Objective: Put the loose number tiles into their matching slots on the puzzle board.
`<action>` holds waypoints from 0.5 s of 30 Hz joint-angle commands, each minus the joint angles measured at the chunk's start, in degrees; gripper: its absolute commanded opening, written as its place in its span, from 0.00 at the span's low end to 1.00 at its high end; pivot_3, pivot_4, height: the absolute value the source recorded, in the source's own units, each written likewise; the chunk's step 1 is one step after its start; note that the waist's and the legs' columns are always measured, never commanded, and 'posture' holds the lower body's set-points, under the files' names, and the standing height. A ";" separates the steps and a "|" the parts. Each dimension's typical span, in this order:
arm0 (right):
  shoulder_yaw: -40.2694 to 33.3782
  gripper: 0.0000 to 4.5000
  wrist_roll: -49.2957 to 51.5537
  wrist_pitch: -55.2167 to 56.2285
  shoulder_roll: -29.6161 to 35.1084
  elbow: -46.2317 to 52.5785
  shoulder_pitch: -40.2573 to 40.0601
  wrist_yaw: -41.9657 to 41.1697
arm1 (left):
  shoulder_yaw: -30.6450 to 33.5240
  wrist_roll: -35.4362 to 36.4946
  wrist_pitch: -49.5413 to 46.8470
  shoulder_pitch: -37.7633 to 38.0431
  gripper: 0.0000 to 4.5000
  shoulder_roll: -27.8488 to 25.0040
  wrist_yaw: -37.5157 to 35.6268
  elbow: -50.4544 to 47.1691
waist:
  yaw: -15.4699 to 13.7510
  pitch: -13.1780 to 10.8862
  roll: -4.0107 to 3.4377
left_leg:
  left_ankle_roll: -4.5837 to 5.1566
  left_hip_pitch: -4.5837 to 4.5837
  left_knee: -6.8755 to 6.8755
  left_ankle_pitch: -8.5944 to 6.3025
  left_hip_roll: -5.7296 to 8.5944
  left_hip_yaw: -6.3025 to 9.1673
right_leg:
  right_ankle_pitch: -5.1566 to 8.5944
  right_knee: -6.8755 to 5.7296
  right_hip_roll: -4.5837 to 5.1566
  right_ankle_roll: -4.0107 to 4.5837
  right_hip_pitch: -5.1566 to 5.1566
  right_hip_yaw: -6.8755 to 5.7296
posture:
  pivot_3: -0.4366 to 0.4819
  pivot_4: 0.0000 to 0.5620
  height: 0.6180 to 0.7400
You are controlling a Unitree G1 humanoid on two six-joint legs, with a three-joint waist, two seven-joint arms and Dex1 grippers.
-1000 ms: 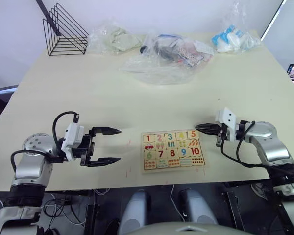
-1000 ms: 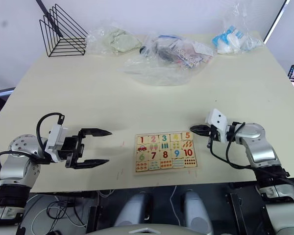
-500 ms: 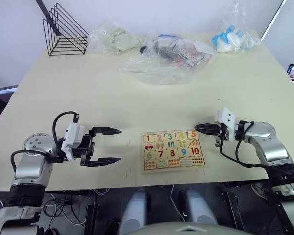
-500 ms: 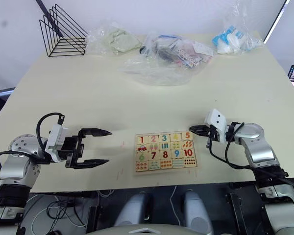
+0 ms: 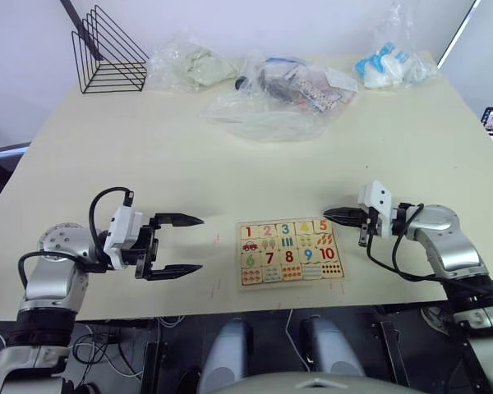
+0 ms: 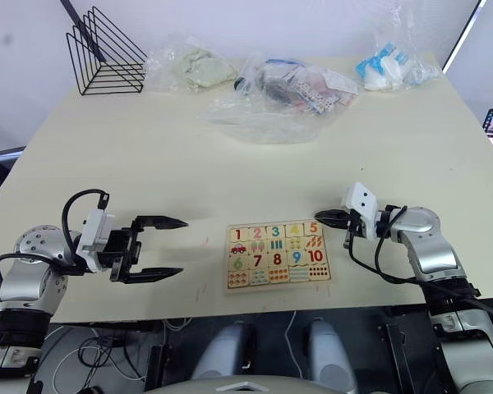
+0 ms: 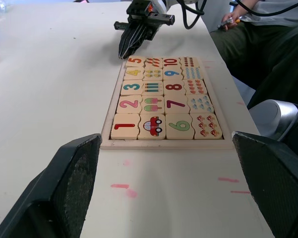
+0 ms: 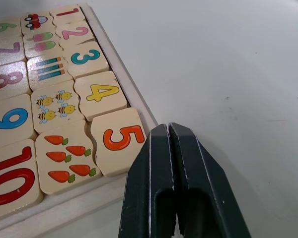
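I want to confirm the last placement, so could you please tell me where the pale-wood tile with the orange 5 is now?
The pale-wood tile with the orange 5 sits in the end slot of the wooden puzzle board, beside the yellow 4 tile, nearest the shut right end effector.

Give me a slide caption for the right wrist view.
Shut right gripper beside the orange 5 tile in the pale-wood puzzle board.

Lighting: bright, even, overhead; shadows soft and faint. Glare on clear plastic bags (image 5: 281, 92), frame top. Wrist-view foreground fingers dark.
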State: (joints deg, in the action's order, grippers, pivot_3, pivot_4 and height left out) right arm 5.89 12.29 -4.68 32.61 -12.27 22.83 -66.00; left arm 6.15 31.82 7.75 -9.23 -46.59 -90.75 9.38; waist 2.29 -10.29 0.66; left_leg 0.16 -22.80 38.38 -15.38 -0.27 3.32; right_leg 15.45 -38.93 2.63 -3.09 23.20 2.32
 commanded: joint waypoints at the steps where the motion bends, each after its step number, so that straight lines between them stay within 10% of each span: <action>1: -0.17 0.02 0.97 0.52 0.05 1.91 0.12 -0.64 | 0.88 0.67 0.29 -0.27 1.00 -0.53 -1.75 -0.49 | 0.00 0.00 0.00 | 0.00 0.00 0.00 0.00 0.00 0.00 | 0.00 0.00 0.00 0.00 0.00 0.00 | 0.48 0.27 1.00; 15: 0.40 0.02 0.06 1.62 0.15 1.26 0.21 -1.16 | 0.99 0.56 0.27 -0.33 1.00 -0.18 -1.72 -0.57 | 0.00 0.00 0.00 | 0.00 0.00 0.00 0.00 0.00 0.00 | 0.00 0.00 0.00 0.00 0.00 0.00 | 0.48 0.27 1.00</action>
State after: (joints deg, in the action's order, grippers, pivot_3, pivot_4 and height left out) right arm 6.44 11.96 -4.06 32.62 -12.27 22.83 -66.98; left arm 6.15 31.75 7.75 -9.24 -46.59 -90.75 9.38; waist 2.29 -10.29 0.66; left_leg 0.16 -22.80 38.38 -15.38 -0.27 3.33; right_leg 15.45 -38.93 2.63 -3.09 23.20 2.32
